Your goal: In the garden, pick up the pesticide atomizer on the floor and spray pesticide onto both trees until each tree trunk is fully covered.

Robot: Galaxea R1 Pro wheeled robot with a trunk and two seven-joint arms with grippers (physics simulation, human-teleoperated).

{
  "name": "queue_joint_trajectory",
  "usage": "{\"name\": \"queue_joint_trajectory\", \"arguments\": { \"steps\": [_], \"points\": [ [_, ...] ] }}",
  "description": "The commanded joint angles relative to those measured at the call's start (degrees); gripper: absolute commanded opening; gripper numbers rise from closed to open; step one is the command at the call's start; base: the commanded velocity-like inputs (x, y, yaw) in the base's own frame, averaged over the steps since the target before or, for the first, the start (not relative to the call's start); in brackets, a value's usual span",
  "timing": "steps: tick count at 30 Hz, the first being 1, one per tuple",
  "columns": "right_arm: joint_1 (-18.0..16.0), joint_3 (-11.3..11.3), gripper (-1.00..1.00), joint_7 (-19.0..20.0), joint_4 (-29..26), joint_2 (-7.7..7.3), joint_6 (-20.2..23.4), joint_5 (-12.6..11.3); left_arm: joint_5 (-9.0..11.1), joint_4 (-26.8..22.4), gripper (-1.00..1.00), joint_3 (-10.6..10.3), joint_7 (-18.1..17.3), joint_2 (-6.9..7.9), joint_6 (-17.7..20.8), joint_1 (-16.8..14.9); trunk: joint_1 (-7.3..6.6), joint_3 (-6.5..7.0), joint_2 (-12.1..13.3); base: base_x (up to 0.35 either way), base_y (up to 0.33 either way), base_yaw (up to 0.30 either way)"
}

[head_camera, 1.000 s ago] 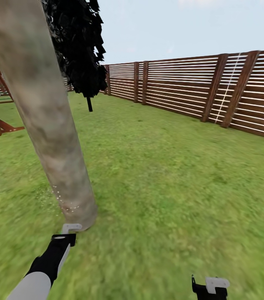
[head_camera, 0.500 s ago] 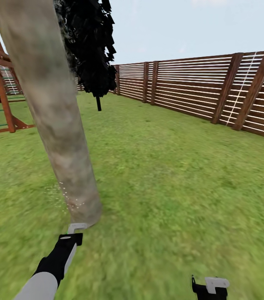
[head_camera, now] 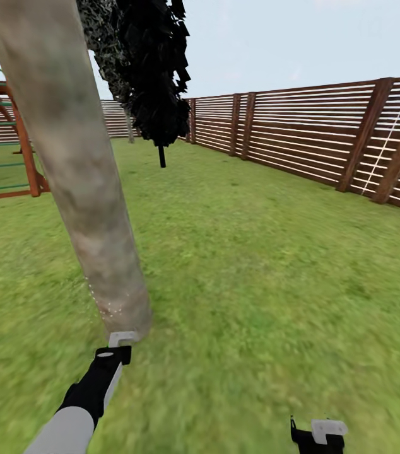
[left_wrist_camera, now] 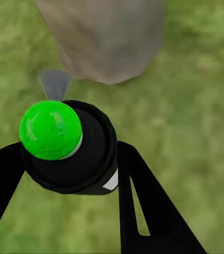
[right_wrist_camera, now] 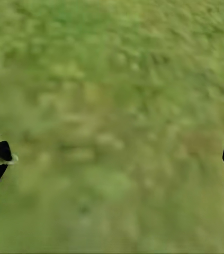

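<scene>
A thick tree trunk (head_camera: 80, 176) of mottled grey-tan bark rises, leaning, at the left of the head view. White specks (head_camera: 102, 306) dot its bark near the base. My left gripper (head_camera: 121, 340) hangs just in front of the trunk's foot. In the left wrist view it is shut on the pesticide atomizer (left_wrist_camera: 69, 145), a black body with a bright green round cap, pointed at the trunk's base (left_wrist_camera: 104, 37). My right gripper (head_camera: 318, 435) is low at the right, open over bare grass (right_wrist_camera: 112, 95), holding nothing.
A near-black conifer (head_camera: 156, 82) stands behind the trunk. A brown slat fence (head_camera: 313, 145) runs along the right and back. The red playset (head_camera: 11, 151) is at the far left. Open lawn (head_camera: 269, 277) spreads to the right.
The whole view has swung left, so fence, conifer and playset have slid right. My left gripper stays at the trunk's foot with the atomizer in it.
</scene>
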Motion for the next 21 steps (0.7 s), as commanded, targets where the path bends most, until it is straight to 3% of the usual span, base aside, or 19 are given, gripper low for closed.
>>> {"name": "queue_joint_trajectory", "arguments": {
  "steps": [1, 6, 9, 12, 13, 15, 17, 21],
  "points": [
    [0.0, 0.0, 1.0, 0.0, 0.0, -0.01, 0.0, 0.0, 0.0, -0.6, -1.0, 0.0, -0.2, 0.14, 0.1, 0.0, 0.0, 0.0, 0.0, 0.29, -0.132, 0.278],
    [0.0, 0.0, 1.0, 0.0, 0.0, 0.02, 0.1, 0.0, 0.0, -2.5, -1.0, -0.5, -0.4, -0.22, 0.1, -0.1, 0.0, 0.0, 0.0, 0.1, -0.03, 0.056],
    [0.0, 0.0, 1.0, 0.0, 0.0, 0.02, 0.1, 0.0, 0.1, -8.5, -1.0, -1.5, -0.9, 0.67, 1.5, -0.2, 0.0, 0.0, 0.0, 0.003, -0.001, 0.002],
    [0.0, 0.0, 1.0, 0.0, 0.0, 0.02, 0.1, 0.0, -0.1, -10.8, -1.0, -1.9, -3.3, 0.91, 3.4, 0.2, 0.0, 0.0, 0.0, 0.0, 0.0, 0.019],
    [0.0, 0.0, 1.0, 0.0, 0.0, 0.02, 0.1, 0.0, -0.2, -11.0, -1.0, -2.3, -3.6, 0.48, 3.7, 0.1, 0.0, 0.0, 0.0, 0.0, 0.0, 0.183],
    [0.0, 0.0, 1.0, 0.0, 0.0, 0.02, 0.1, 0.0, 0.0, -11.0, -1.0, -5.5, -3.7, 0.14, 5.2, -0.4, 0.0, 0.0, 0.0, 0.0, 0.0, 0.241],
    [0.0, 0.0, 1.0, 0.0, 0.1, 0.02, 0.1, 0.0, 0.1, -11.3, -1.0, -7.4, -3.7, 0.02, 7.4, -0.6, 0.0, 0.0, 0.0, 0.0, 0.0, 0.27],
    [0.0, 0.0, 1.0, 0.0, 0.1, 0.02, 0.1, 0.0, 0.1, -12.2, -1.0, -7.1, -3.8, 1.25, 8.0, -0.6, 0.0, 0.0, 0.0, 0.0, 0.0, 0.277]
  ]
}}
